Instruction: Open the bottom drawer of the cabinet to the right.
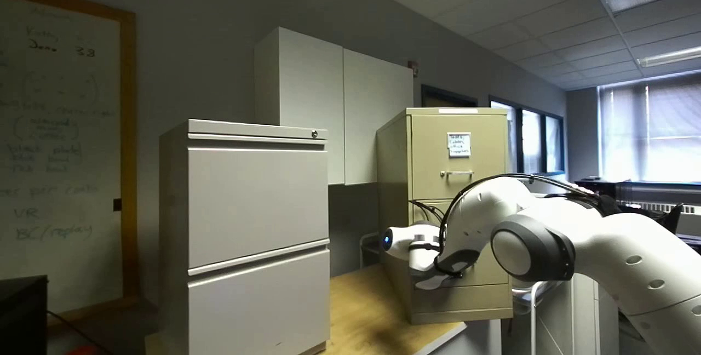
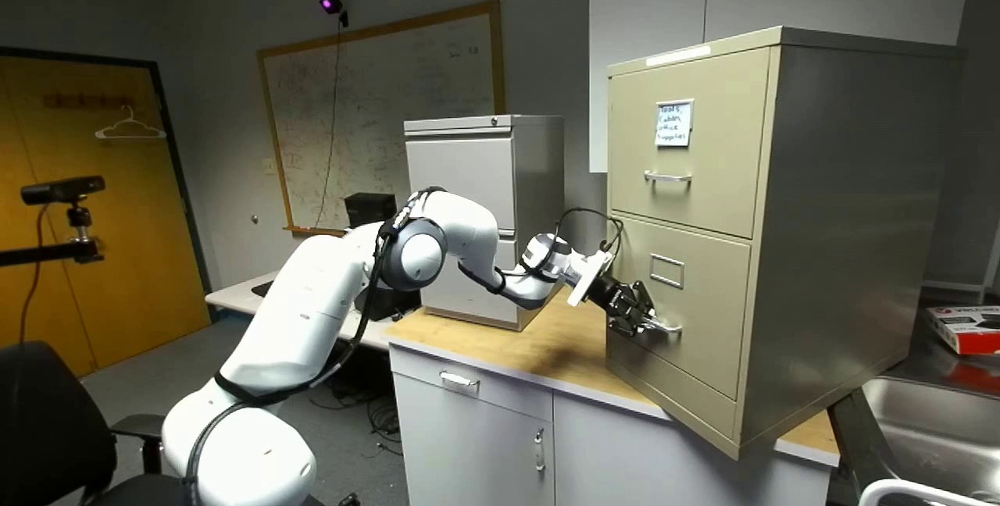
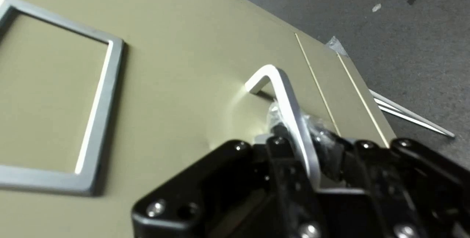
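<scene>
My end effector is at bottom drawer handle, presumably for pulling; label frame at left in wrist view; aperture, hold indeterminate.

Grey wall | wood-framed whiteboard | yellow door | bright window | grey floor

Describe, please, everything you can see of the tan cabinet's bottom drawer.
The bottom drawer has a flat, tan, metal-looking front with a silvery bar handle and, above that, a label frame showing only tan. It looks shut beneath the upper drawer. The gripper is at the handle, which overlaps its fingers in the wrist view; whether they clamp it, I cannot tell.
</scene>
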{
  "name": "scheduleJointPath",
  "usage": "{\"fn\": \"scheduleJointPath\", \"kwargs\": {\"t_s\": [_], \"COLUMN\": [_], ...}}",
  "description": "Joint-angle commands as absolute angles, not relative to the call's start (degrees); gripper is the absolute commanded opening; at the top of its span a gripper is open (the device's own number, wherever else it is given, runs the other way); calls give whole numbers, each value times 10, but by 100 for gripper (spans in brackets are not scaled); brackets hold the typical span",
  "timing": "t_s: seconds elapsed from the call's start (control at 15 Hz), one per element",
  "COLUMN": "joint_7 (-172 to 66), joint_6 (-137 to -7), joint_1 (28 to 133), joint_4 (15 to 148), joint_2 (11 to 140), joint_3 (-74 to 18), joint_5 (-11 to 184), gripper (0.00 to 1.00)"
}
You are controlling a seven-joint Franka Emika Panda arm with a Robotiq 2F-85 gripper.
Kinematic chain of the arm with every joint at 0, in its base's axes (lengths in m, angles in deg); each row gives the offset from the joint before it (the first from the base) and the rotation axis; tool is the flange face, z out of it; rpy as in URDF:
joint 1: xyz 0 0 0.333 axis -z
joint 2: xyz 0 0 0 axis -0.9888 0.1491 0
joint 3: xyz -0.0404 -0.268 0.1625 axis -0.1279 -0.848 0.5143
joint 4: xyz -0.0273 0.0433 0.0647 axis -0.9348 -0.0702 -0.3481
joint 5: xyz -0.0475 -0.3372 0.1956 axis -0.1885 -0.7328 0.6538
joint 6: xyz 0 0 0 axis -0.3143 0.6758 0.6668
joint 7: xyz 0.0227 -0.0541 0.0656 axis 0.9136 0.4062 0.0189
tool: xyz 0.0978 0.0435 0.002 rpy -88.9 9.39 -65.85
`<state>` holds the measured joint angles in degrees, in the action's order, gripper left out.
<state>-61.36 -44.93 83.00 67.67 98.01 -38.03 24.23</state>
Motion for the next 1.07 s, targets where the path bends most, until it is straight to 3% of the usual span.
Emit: {"fn": "scheduleJointPath", "kwargs": {"t_s": [0.0, 1.0], "joint_7": [-583, -533], "joint_6": [-360, -303], "joint_1": [828, 815], "joint_4": [699, 772], "joint_2": [1012, 966], "joint_3": [-349, -322], "joint_5": [258, 219], "gripper": [3, 3]}}
